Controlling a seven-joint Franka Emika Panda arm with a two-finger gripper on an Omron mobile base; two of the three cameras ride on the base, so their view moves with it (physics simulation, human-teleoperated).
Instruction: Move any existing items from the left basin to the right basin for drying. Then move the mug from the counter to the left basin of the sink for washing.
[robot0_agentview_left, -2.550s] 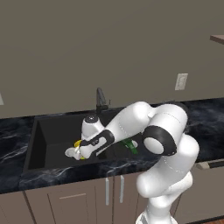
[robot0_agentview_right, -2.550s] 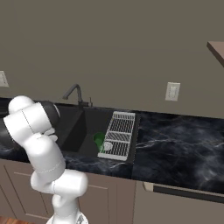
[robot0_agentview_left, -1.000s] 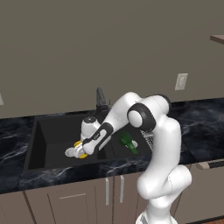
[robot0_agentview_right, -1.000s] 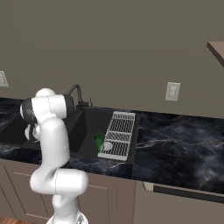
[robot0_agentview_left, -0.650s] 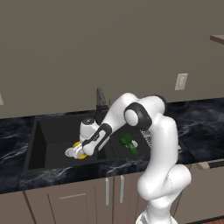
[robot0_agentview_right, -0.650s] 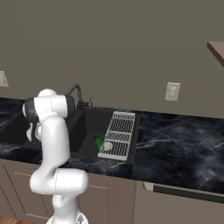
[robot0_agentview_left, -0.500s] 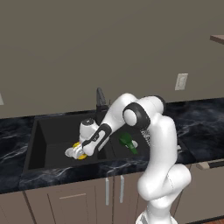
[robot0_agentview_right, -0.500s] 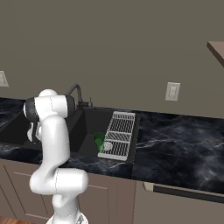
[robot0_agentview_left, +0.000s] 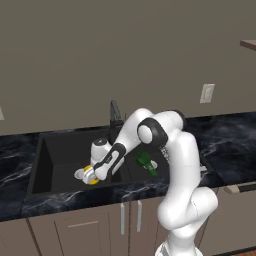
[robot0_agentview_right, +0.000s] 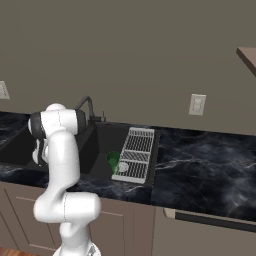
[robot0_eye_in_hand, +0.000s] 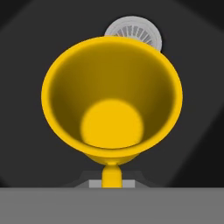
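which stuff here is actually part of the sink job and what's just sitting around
Part of the job:
- yellow mug, gripped by the gripper, low in the left basin
- green bottle, in the right basin beside the wire rack
- marble counter

Just there:
- faucet
- wall outlet
- cabinet doors

The arm's elbow has swung upright above the sink (robot0_agentview_left: 60, 145), while the mug (robot0_agentview_left: 91, 175) seems barely lower.
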